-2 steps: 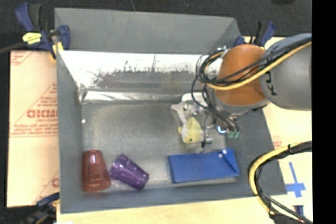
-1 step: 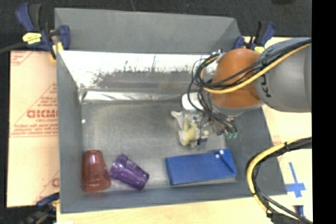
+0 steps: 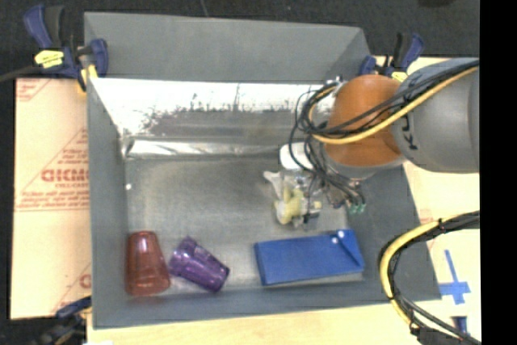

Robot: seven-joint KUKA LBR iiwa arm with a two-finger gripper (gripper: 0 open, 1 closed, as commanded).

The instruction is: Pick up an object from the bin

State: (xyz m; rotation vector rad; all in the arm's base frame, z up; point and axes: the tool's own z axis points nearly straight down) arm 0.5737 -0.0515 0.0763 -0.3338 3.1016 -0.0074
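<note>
Hovering gripper (image 3: 297,202): low over the bin (image 3: 202,174) floor, right of centre; we cannot tell if it's spread or closed.
Pale yellowish lump (image 3: 284,211): right at the gripper's tip (held or not, unclear).
Blue flat box (image 3: 307,260): just beside the lump, toward the front wall.
Purple cup (image 3: 198,265), red cup (image 3: 145,262): side by side in the front-left corner, well apart from the gripper.

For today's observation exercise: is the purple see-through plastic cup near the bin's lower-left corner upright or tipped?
Tipped: the purple see-through plastic cup lies on its side on the grey metal bin's floor.
</note>
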